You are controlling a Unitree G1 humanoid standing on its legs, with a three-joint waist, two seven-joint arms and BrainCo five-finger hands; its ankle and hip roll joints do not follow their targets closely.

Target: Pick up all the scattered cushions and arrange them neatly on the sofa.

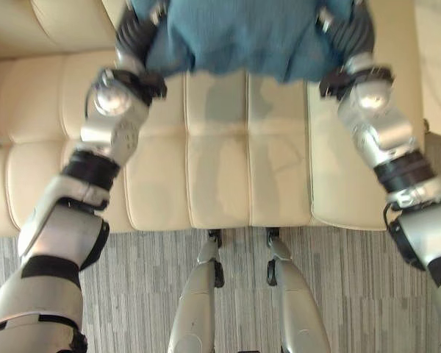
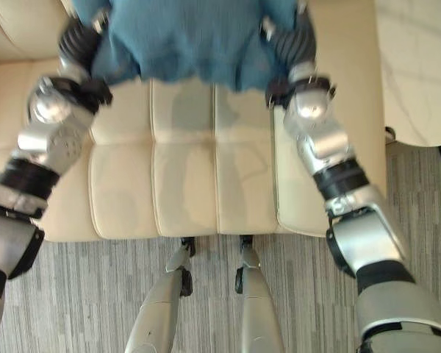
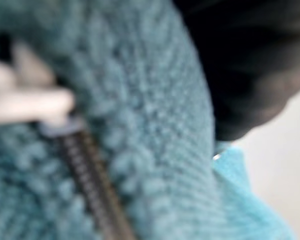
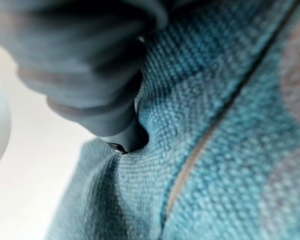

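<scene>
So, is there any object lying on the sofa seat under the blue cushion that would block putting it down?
Nothing visible does. The teal knitted cushion hangs between the left hand and the right hand, above the cream leather sofa. The seat panels below it lie bare. The part of the sofa behind the cushion is hidden.

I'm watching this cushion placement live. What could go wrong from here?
The teal cushion hangs above the cream sofa seat, held at its two sides by the left robot hand and right robot hand. If one side lets go first, it could land crooked. It also hangs near the seat's rear part, so a loose drop might tumble against the backrest.
</scene>
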